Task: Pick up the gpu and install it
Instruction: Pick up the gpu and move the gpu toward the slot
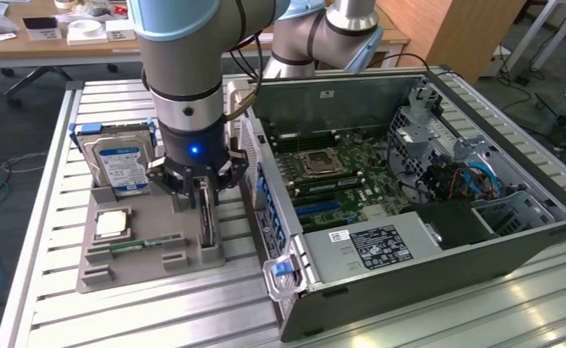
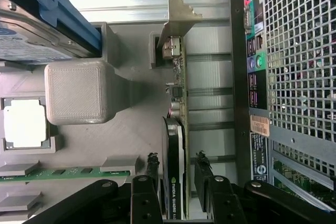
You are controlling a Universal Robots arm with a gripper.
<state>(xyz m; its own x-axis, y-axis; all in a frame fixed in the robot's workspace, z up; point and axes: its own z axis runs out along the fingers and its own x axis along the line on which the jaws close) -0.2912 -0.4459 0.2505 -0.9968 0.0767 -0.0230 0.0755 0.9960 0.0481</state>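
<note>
The gripper (image 2: 177, 162) stood over the gpu (image 2: 174, 142) in its grey holder (image 2: 137, 129), fingers (image 2: 152, 164) open on both sides, seemingly not touching.

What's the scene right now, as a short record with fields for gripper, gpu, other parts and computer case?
gripper: open, straddling the gpu
gpu: standing on edge in the grey holder, not installed
other parts: hard drive, processor chip and RAM stick in the same holder
computer case: lying with its side open, motherboard exposed, beside the holder
</note>
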